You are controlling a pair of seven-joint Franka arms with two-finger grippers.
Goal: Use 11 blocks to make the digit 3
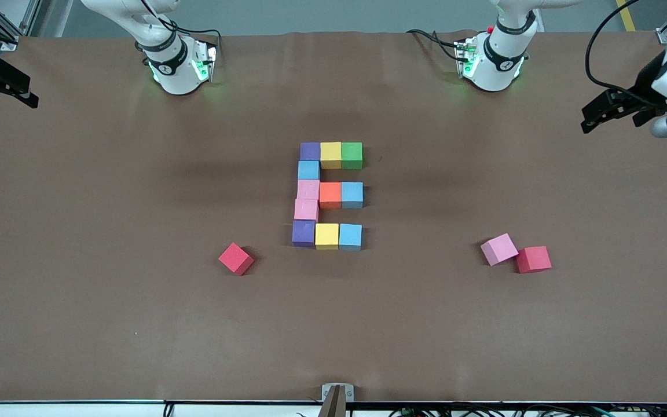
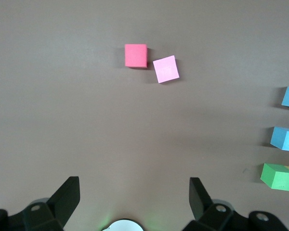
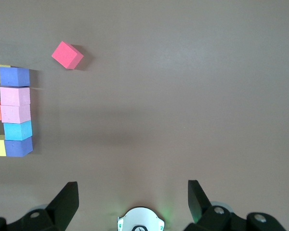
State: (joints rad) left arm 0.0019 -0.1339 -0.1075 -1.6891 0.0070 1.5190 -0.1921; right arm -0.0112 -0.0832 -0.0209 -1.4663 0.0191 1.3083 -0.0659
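Eleven blocks lie joined in a figure at the table's middle. Its row farthest from the front camera is purple, yellow and green. The middle row is pink, orange and light blue. The nearest row is purple, yellow and light blue. A light blue block and a pink one link the rows on the side toward the right arm's end. My left gripper and right gripper hang open and empty over the table's two ends.
A loose pink cube lies close to a red cube toward the left arm's end, nearer the front camera than the figure. Another red cube lies beside the figure's nearest row, toward the right arm's end.
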